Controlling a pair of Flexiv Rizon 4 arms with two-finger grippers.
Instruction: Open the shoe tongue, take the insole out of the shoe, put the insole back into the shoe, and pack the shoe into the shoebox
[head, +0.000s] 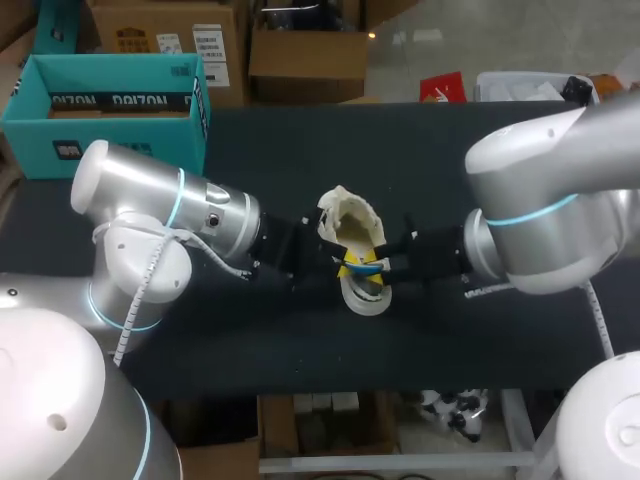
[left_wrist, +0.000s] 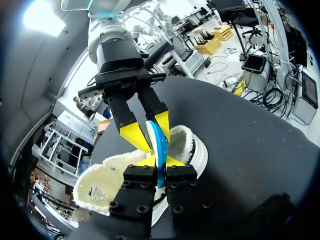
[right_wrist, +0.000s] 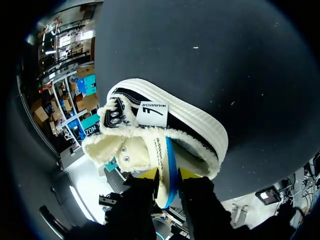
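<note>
- Shoe: table centre, well apart from every edge; long axis 6–12 o'clock, heel at 6, tongue spread open toward 12.
- Insole: on edge, rising from the shoe's mouth.
- Left gripper: at 9 o'clock, clenched on insole.
- Right gripper: at 3 o'clock, closing on the same insole.
- Shoebox: teal, open-topped, far corner at 10 o'clock.

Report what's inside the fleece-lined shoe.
A blue-edged white insole stands on edge in the fleece-lined shoe, left gripper shut on it and right gripper closing on it. Its lower part and the toe interior are hidden.
</note>
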